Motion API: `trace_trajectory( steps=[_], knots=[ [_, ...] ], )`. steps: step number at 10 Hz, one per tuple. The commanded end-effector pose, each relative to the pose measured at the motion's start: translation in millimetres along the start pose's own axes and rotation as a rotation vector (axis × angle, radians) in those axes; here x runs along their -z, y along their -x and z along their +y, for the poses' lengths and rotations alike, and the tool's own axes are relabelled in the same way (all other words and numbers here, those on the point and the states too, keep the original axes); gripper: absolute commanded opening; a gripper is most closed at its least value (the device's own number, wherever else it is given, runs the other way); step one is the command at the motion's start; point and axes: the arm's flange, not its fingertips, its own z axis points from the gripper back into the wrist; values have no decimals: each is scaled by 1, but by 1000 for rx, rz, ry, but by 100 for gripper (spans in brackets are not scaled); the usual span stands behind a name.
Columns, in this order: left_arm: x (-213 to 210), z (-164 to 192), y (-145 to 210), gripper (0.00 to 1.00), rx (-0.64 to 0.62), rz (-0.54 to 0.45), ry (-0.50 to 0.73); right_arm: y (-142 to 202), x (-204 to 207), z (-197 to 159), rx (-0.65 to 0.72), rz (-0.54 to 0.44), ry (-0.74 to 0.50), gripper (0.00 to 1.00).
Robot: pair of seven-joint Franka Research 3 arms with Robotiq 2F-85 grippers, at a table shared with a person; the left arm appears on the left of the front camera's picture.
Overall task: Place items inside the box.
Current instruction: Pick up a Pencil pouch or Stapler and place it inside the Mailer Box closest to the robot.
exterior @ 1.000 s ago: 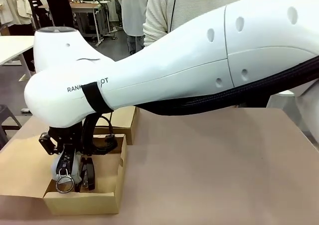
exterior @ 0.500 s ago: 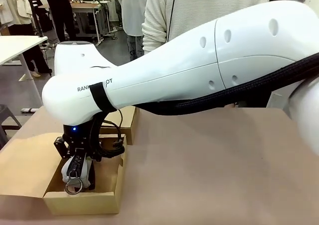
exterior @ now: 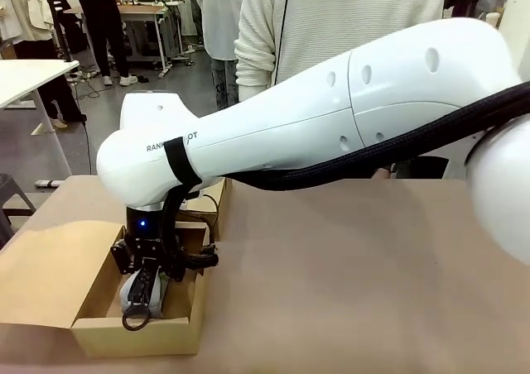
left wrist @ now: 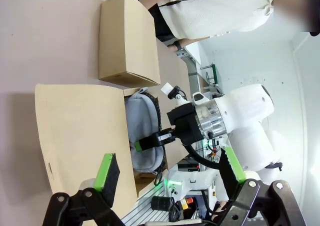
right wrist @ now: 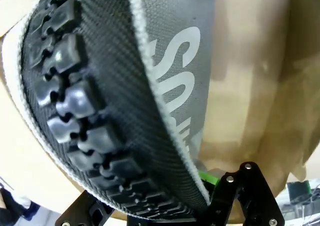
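Right arm (exterior: 348, 101), reaching from the right edge of the surface (exterior: 356, 275) across to its near left corner. The right tool (exterior: 149, 281) points down into an open cardboard box (exterior: 137, 338) that stands at that corner, with one flap (exterior: 41, 275) folded out flat toward the left edge. The right tool is clamped on a grey pouch (exterior: 129, 294), which hangs upright inside the box between the side walls. A metal ring (exterior: 135, 317) on its zip dangles in front of the near wall. Whether the pouch touches the box floor cannot be told.

Right wrist view: the pouch (right wrist: 125, 86) seen close, with its dark zip teeth (right wrist: 75, 111) and white lettering (right wrist: 175, 71) running up from between the tool's fingers, and the brown box wall (right wrist: 250, 76) behind.

Left wrist view: the left tool (left wrist: 167, 162) hovers with its jaws wide apart and nothing between the green pads (left wrist: 106, 169). Beyond it lie the flap (left wrist: 80, 126), the pouch (left wrist: 142, 131) and the right tool (left wrist: 160, 138) gripping it.

A smaller closed carton (exterior: 209, 198) sits just behind the open box. A person in a white ribbed sweater (exterior: 331, 14) stands at the far edge.
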Motion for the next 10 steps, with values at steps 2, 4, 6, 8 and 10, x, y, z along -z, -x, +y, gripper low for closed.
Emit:
trace_trajectory(
  steps=[2, 4, 6, 8, 10],
  knots=[
    [0, -1, 1, 100, 14, -12, 21, -4, 2, -5, -5, 28, -5, 0],
    [0, -1, 1, 100, 14, -12, 21, -5, 2, -5, -9, 22, -10, 0],
    [0, -1, 1, 100, 14, -12, 21, -4, 2, -6, -19, 32, -12, 60],
    [0, -1, 1, 100, 14, -12, 21, -3, 0, -7, -18, 28, -17, 100],
    [0, -1, 1, 100, 14, -12, 21, 0, -5, -9, -18, 22, -14, 84]
  ],
)
